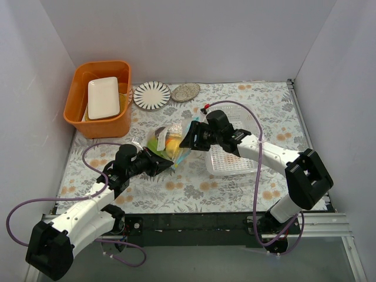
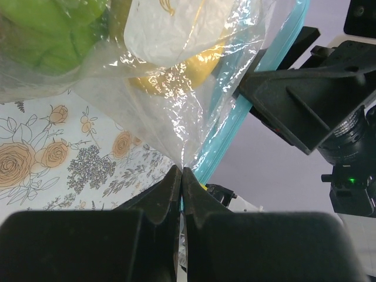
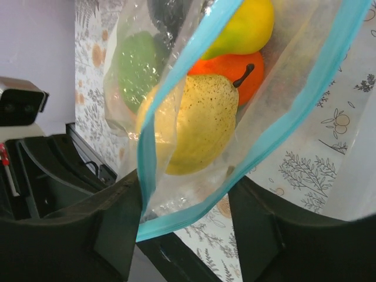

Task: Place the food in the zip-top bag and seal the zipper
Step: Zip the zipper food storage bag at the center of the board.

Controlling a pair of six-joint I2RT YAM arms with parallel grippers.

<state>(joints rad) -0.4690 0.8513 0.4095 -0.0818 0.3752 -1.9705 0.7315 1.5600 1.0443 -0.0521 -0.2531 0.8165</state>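
The clear zip-top bag (image 1: 169, 143) lies mid-table, partly lifted, with food inside: a yellow speckled fruit (image 3: 200, 123), an orange (image 3: 235, 73), a green fruit (image 3: 138, 61) and a yellow-green one (image 3: 249, 23). My left gripper (image 1: 162, 164) is shut on the bag's near corner (image 2: 182, 158), pinching the clear film beside the light blue zipper (image 2: 229, 141). My right gripper (image 1: 191, 138) is open and straddles the bag's mouth. The zipper strip (image 3: 176, 214) loops between its fingers (image 3: 111, 223), and the mouth gapes open there.
A white lattice basket (image 1: 232, 160) lies under my right arm. An orange bin (image 1: 101, 124) holding a white tray stands at the back left. A striped plate (image 1: 151, 95) and a smaller dish (image 1: 185, 91) lie along the back wall.
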